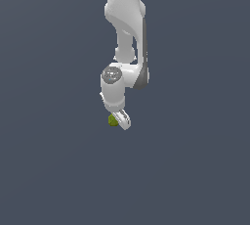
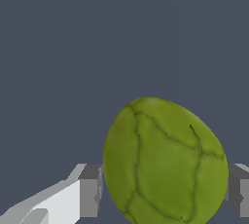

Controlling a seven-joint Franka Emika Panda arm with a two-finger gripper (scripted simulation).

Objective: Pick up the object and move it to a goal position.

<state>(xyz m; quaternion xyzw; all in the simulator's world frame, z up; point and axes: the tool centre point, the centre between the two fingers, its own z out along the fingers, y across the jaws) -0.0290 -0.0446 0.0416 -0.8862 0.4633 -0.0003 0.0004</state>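
Observation:
The object is a small olive-green oval blob (image 1: 113, 120) with a cracked, bumpy surface. In the exterior view it sits at the tip of my white gripper (image 1: 118, 120), below the arm's wrist. In the wrist view the object (image 2: 165, 162) fills the space between my two grey-tipped fingers (image 2: 90, 189), which press against its two sides. The gripper (image 2: 165, 191) is shut on the object. Whether it rests on the surface or is lifted off it I cannot tell.
A plain dark blue-grey ground (image 1: 49, 160) lies all around the arm. No other object or marker shows in either view.

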